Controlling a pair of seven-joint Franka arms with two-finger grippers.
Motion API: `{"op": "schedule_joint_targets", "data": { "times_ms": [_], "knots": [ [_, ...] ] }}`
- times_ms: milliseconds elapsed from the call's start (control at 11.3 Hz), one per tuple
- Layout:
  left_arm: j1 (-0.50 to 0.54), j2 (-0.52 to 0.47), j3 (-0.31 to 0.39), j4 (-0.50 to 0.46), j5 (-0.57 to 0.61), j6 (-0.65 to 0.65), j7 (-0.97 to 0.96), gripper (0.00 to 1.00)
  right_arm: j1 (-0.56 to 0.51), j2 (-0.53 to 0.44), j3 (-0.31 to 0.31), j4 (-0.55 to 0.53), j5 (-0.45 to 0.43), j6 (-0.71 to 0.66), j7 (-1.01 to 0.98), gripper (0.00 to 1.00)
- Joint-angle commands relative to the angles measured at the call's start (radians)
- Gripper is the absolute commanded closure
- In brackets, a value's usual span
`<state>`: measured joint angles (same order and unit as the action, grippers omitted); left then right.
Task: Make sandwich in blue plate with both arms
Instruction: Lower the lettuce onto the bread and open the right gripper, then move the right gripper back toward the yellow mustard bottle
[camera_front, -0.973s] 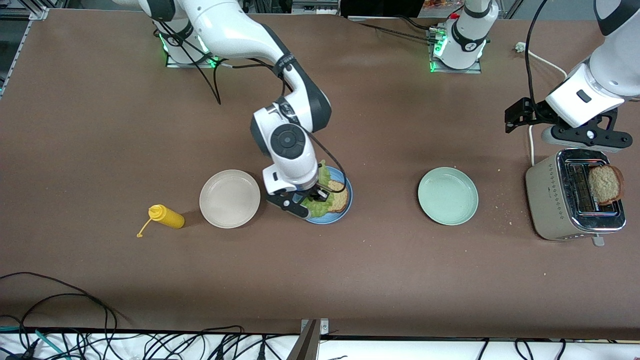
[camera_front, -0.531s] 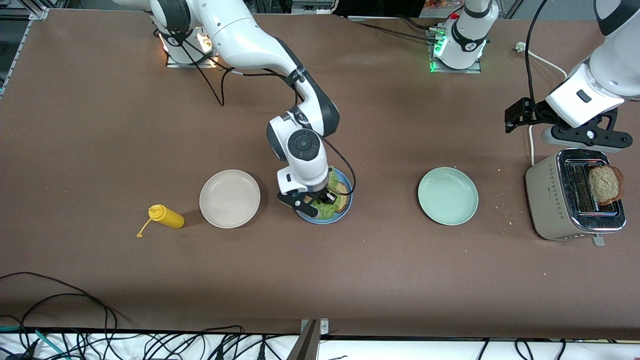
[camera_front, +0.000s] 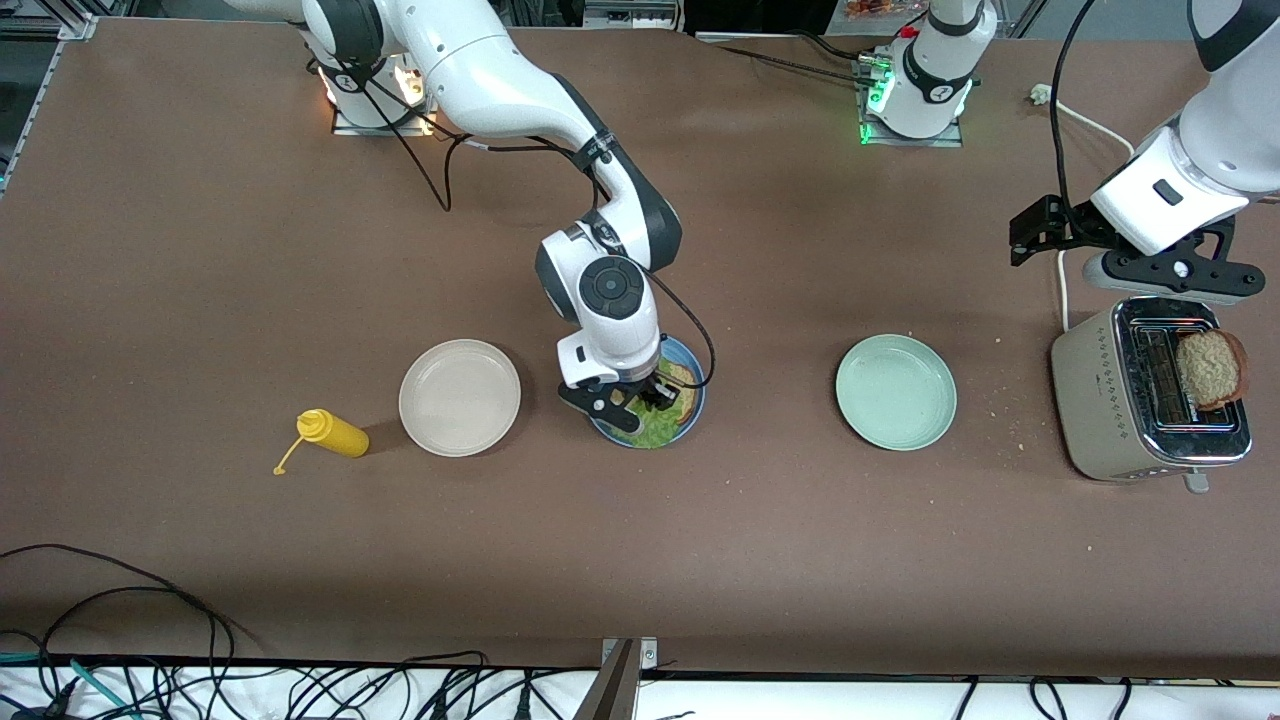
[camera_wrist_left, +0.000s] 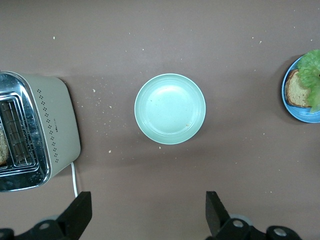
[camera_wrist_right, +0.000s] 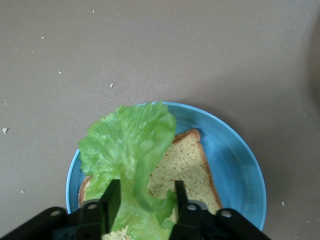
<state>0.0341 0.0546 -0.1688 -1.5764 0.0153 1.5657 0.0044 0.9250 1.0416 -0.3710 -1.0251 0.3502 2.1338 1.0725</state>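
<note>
The right hand (camera_wrist_right: 144, 197) hangs low over the blue plate (camera_wrist_right: 240, 160), its two black fingers (camera_wrist_right: 111, 197) standing a little apart with the stalk end of the lettuce leaf (camera_wrist_right: 130, 150) between them; whether they still pinch the leaf or have let it go cannot be told. Under the hand, the crinkly green leaf spreads from the fingers across a slice of brown bread (camera_wrist_right: 187, 162) that lies flat in the plate, covering part of it and leaving one corner and its darker crust bare. Just beside this hand, toward the right arm's end of the counter (camera_front: 700, 540), sits a cream-white plate (camera_front: 460, 397), and past that a yellow squeeze bottle (camera_front: 333, 433) lies on its side. Toward the left arm's end, well apart from the right hand, rests a pale mint-green plate (camera_front: 896, 391). The left hand (camera_wrist_left: 147, 220) waits in the air over the counter just beside the toaster (camera_front: 1150, 400), its fingers spread wide with nothing between them. Below and beside that hand, a second slice of brown bread (camera_front: 1210, 368) stands up out of one toaster slot.
</note>
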Motion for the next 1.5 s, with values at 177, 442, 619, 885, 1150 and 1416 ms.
{"op": "schedule_joint_targets", "data": {
  "times_ms": [177, 442, 619, 885, 1150, 1416],
  "knots": [
    [0.003, -0.018, 0.003, -0.014, -0.023, -0.007, 0.000, 0.00, -0.012, -0.020, -0.016, -0.002, -0.001, -0.017, -0.075, 0.00],
    [0.004, -0.018, 0.003, -0.016, -0.014, -0.056, -0.001, 0.00, -0.028, -0.162, -0.016, -0.163, 0.006, -0.017, -0.208, 0.00],
    [0.006, -0.018, 0.005, -0.016, -0.009, -0.061, -0.001, 0.00, -0.070, -0.269, -0.013, -0.274, 0.004, -0.034, -0.358, 0.00],
    [0.016, -0.015, 0.005, -0.019, -0.009, -0.061, 0.018, 0.00, -0.142, -0.353, 0.001, -0.326, -0.002, -0.112, -0.550, 0.00],
    [0.027, 0.005, 0.006, -0.016, -0.006, -0.072, 0.017, 0.00, -0.305, -0.469, 0.133, -0.444, -0.046, -0.118, -0.818, 0.00],
    [0.082, 0.027, 0.005, -0.014, -0.006, -0.072, 0.025, 0.00, -0.452, -0.541, 0.199, -0.483, -0.126, -0.190, -1.191, 0.00]
  ]
}}
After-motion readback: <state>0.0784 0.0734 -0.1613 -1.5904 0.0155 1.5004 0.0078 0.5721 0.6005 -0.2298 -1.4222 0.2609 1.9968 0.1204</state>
